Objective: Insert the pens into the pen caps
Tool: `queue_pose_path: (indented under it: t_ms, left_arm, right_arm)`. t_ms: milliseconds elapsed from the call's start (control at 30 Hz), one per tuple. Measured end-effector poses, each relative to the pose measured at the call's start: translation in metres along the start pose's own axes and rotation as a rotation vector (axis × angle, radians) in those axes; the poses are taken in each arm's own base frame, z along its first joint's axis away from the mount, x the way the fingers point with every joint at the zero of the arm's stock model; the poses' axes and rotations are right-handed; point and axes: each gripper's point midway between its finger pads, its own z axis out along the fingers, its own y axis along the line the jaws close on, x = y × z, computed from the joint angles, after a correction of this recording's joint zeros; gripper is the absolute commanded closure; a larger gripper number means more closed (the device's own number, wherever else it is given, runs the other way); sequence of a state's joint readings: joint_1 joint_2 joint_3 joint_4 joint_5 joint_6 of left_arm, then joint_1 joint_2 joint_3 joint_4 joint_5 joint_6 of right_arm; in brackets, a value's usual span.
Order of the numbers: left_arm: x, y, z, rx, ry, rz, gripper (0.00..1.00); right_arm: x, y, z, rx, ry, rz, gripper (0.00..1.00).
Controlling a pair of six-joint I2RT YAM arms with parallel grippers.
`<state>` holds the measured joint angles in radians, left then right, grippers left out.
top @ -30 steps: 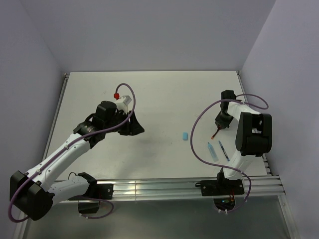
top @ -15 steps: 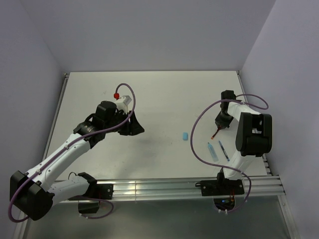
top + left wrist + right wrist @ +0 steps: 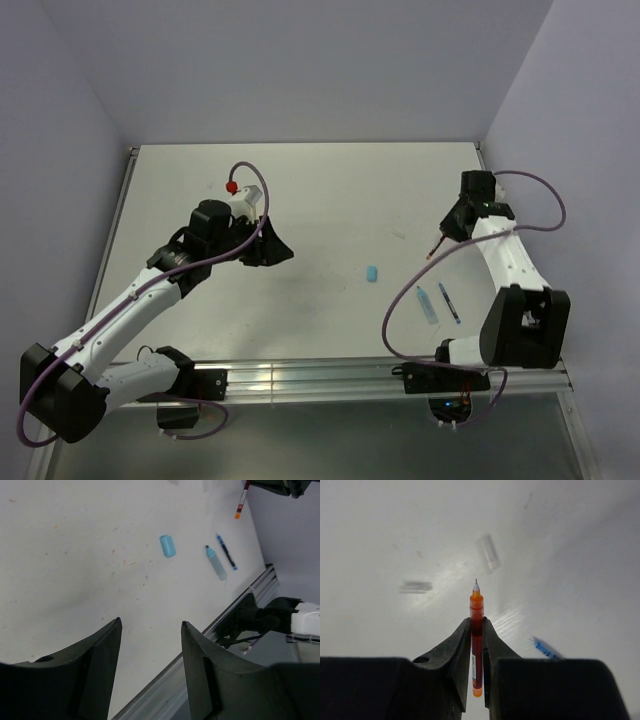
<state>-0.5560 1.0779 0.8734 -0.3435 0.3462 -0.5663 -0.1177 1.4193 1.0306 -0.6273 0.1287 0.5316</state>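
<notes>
One pen in hand, tip left exposed, presumably for capping.
Right jaws pinch the red pen [image 3: 476, 605] above the tabletop [image 3: 320, 190]; left jaws spread, empty, hovering. Light blue cap [image 3: 167, 545], light blue marker [image 3: 216, 565] and dark blue pen [image 3: 226, 552] lie unpaired.

White tabletop [image 3: 330, 195], faintly speckled. Lying on it: short light blue plastic cap [image 3: 371, 272] on its side, alone; light blue stubby marker [image 3: 427, 304] just beside thin dark blue pen [image 3: 449, 303], not touching, toward right edge.
</notes>
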Motion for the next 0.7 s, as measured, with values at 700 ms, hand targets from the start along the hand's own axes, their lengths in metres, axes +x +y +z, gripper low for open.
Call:
queue_pose_path:
  t_ms: [700]
  left_arm:
    - [-0.076, -0.087, 0.017, 0.365, -0.158, -0.028, 0.41]
  right_arm:
    - [0.076, 0.212, -0.219, -0.905, -0.073, -0.2, 1.0]
